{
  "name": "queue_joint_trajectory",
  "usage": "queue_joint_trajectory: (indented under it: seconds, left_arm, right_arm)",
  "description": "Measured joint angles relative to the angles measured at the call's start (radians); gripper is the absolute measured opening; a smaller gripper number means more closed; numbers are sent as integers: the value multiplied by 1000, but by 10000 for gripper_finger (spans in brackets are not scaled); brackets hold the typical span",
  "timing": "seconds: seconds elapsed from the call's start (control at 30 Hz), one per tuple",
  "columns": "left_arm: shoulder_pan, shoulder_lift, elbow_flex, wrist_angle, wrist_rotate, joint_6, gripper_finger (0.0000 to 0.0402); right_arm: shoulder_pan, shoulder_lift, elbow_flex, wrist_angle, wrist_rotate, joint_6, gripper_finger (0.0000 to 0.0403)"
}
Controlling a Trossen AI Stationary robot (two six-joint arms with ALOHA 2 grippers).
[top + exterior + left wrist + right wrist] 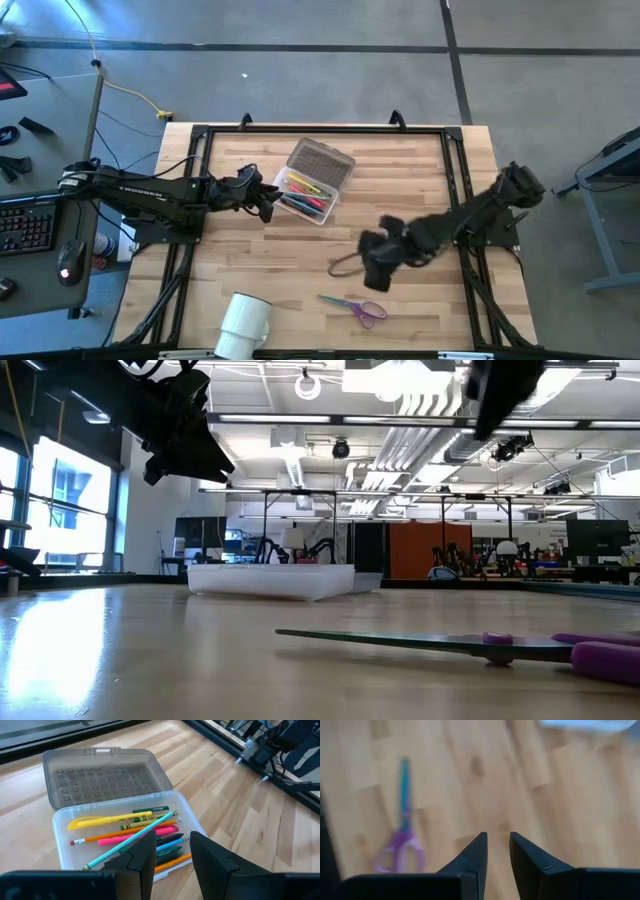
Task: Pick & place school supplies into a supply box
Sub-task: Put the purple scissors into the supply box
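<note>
Supply box (313,192) lay open at the table's far middle with pens (135,831) inside, scissors (352,306) near the front edge, left gripper (268,197) beside the box, right gripper (372,272) above the scissors, both empty, fingers slightly apart.

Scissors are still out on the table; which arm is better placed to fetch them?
Probably the right. Its end effector hovers close to the scissors, fingers slightly parted and empty, with the scissors in its wrist view. The left end effector is at the supply box, farther away.

No text, label, brand, number or sign is legible in any view.
</note>
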Motion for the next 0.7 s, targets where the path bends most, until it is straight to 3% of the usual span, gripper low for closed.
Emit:
queue_joint_trajectory:
  seconds: [0.13,0.33,0.6,0.7]
  left_arm:
    - [0,0,0,1,-1,0,156]
    - [0,0,0,1,-6,3,156]
    - [0,0,0,1,0,1,156]
    - [0,0,0,1,22,0,156]
  right_arm:
    - [98,-56,-182,227,5,112,66]
    - [174,-62,-361,432,-31,52,67]
    - [210,-61,-391,477,-63,79,67]
    - [213,-61,-391,532,-135,105,67]
